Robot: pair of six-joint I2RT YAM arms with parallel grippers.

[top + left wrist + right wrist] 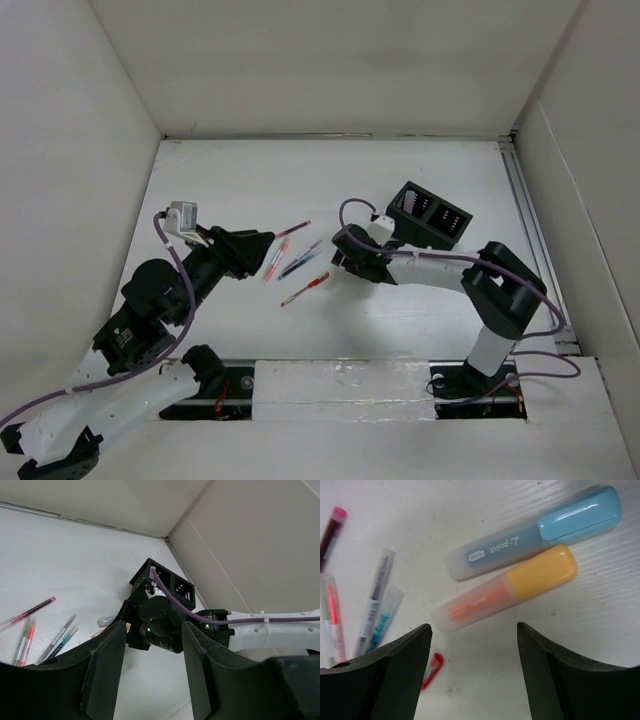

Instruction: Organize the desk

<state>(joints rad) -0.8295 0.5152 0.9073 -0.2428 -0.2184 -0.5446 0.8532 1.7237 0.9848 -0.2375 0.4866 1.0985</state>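
The white desk (pixel 230 180) holds several loose pens: a red one (pixel 291 231), blue ones (pixel 300 259) and a red one (pixel 305 288) nearer the front. My right gripper (pixel 340 258) is open and empty, low over the desk. In the right wrist view it (pixel 475 630) hovers just short of an orange highlighter with a yellow cap (pixel 505 587); a blue-capped highlighter (pixel 535 530) lies beside that one. My left gripper (pixel 267 246) is open and empty, raised left of the pens. In its own view it (pixel 153 627) points at the right wrist.
A black compartmented organizer box (pixel 430 215) stands behind the right arm and also shows in the left wrist view (pixel 165 582). White wall panels (pixel 330 60) enclose the desk at the back and sides. A red pen tip (pixel 432 670) lies by the right gripper's left finger.
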